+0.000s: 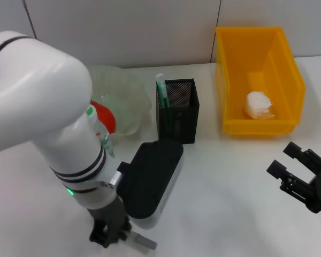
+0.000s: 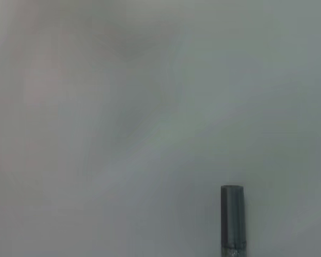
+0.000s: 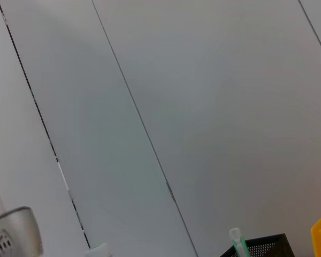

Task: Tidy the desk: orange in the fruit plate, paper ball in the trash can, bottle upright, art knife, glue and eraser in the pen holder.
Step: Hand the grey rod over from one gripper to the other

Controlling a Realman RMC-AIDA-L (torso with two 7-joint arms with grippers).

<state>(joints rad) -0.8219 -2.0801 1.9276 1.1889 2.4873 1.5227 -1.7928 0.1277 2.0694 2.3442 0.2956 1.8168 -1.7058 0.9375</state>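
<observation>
The grey art knife [image 1: 143, 241] lies at the table's near edge, and its end [image 2: 232, 219] also shows in the left wrist view. My left gripper [image 1: 110, 233] is down at the knife's left end. The orange [image 1: 106, 118] sits in the pale-green fruit plate [image 1: 129, 95], partly behind my left arm. A bit of the bottle [image 1: 104, 138] shows beside the arm. The glue [image 1: 161, 87] stands in the black mesh pen holder [image 1: 177, 111]. The paper ball [image 1: 258, 105] lies in the yellow trash can [image 1: 287, 80]. My right gripper [image 1: 298, 170] hovers open at the right. The eraser is out of view.
My bulky white left arm [image 1: 48, 107] and its black wrist housing [image 1: 150, 176] cover much of the table's left and middle. The right wrist view shows mostly wall panels, with the pen holder's [image 3: 259, 247] rim and the glue's [image 3: 237, 241] top.
</observation>
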